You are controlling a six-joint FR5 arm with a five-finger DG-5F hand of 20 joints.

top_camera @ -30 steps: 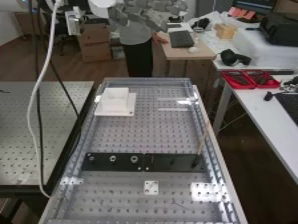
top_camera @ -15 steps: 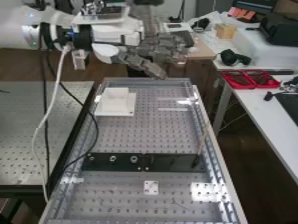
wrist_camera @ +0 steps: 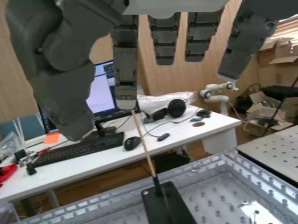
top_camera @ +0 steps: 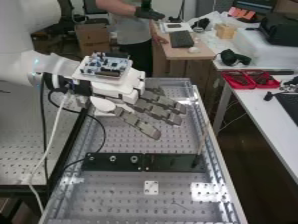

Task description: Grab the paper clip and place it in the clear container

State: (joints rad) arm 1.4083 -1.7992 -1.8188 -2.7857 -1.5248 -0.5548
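Note:
My hand (top_camera: pixel 156 111) is over the far half of a large, low-walled clear container (top_camera: pixel 214 159), its fingers spread and nearly straight, holding nothing. In the wrist view the hand (wrist_camera: pixel 126 62) has its fingers extended above the container's perforated floor and rim (wrist_camera: pixel 133 189). A thin, wire-like mark (top_camera: pixel 179 204) lies near the container's near end; I cannot tell if it is the paper clip.
A dark plate (top_camera: pixel 174 162) crosses the container's middle, a thin wooden stick (top_camera: pixel 202 142) rising at its right end. A small white square (top_camera: pixel 151 187) sits nearer. Red trays (top_camera: pixel 249 80) stand on the right table. A white cable (top_camera: pixel 44 159) hangs at left.
The arm has come in from the upper left and lowered, bringing the hand from beyond the far end to over the container. It now covers the white block. The fingers stay extended.

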